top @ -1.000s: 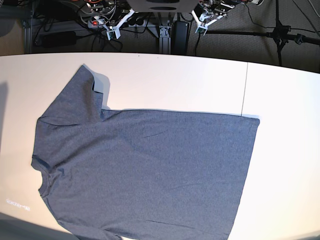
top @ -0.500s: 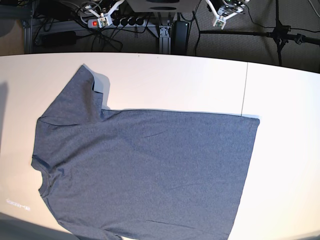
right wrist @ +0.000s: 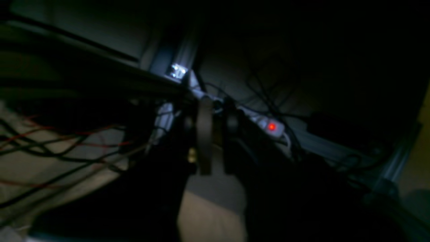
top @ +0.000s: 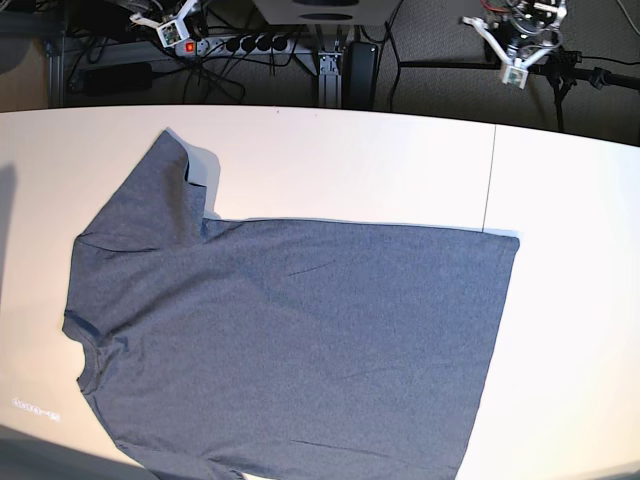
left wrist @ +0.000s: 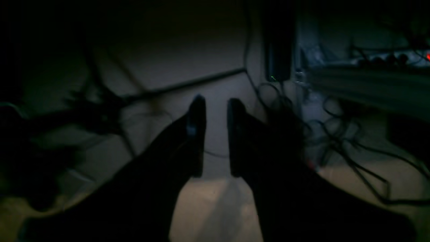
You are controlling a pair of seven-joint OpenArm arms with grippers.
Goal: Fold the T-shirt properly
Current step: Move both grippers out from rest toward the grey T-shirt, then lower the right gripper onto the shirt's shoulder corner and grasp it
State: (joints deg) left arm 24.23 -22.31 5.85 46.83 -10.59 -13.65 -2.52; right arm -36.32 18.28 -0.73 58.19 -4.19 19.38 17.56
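The T-shirt (top: 290,340) is dark heathered blue-grey and lies flat on the white table (top: 560,300). Its neck is at the left, its hem at the right, and one sleeve (top: 155,190) points to the back. No lettering shows. Both grippers hang behind the table's far edge, well away from the shirt. My left gripper (top: 515,68) is at the back right; the left wrist view shows its two dark fingers (left wrist: 196,134) a narrow gap apart and empty. My right gripper (top: 170,28) is at the back left; its wrist view (right wrist: 216,134) is dark, with a thin slit between its fingers.
Behind the table there is a power strip (top: 235,44) with a red light, tangled cables, a black box (top: 360,70) and a tripod leg (top: 560,68) on carpet. A seam (top: 490,175) runs across the table top at the right.
Both grippers have swung outward behind the table: the right one towards the back left, the left one towards the back right. The T-shirt has not moved.
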